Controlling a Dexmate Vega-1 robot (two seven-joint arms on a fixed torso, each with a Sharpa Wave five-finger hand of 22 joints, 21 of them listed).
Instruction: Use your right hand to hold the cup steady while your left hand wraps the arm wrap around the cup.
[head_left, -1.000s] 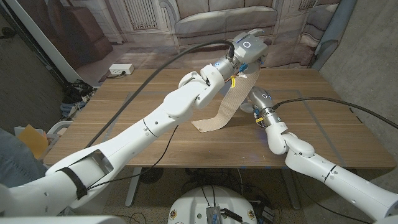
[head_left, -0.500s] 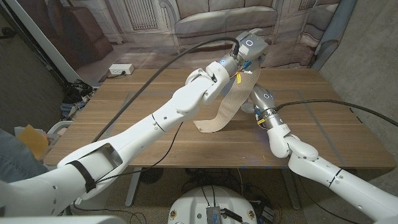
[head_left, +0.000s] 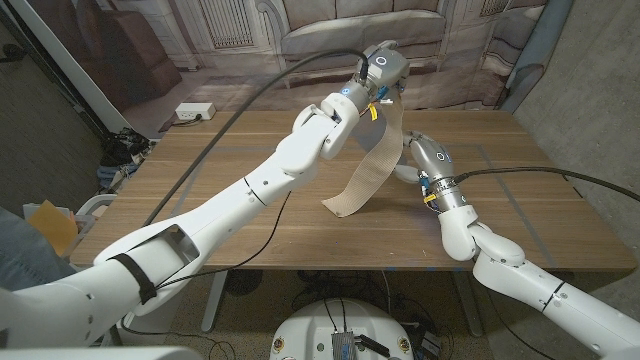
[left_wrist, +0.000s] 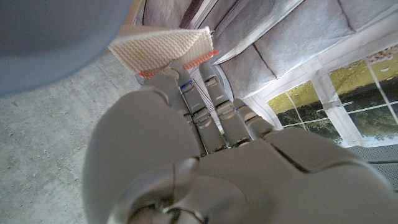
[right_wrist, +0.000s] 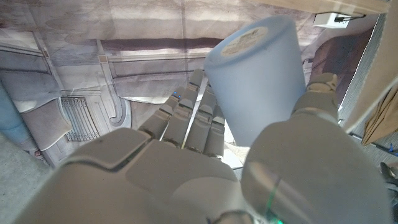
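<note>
My right hand (head_left: 424, 160) grips a pale blue cup (right_wrist: 258, 81) between fingers and thumb at the right middle of the wooden table (head_left: 200, 200). In the head view the wrap hides much of the cup. My left hand (head_left: 381, 71) is raised above the table's far side, just beyond the right hand. It pinches the top end of a beige woven arm wrap (head_left: 371, 170). The wrap hangs down past the cup, and its lower end lies on the table. The left wrist view shows the wrap's end (left_wrist: 165, 48) in the fingers (left_wrist: 205, 106), with the blurred cup (left_wrist: 43, 37) close by.
Black cables run along both arms over the table. A white power strip (head_left: 195, 112) lies on the table's far left corner. A yellowish object (head_left: 50, 226) and blue cloth sit off the table's left side.
My left hand has moved slightly left and farther back, pulling the wrap straighter. The wrap's lower end slid a little to the right. My right hand shifted slightly with the cup.
</note>
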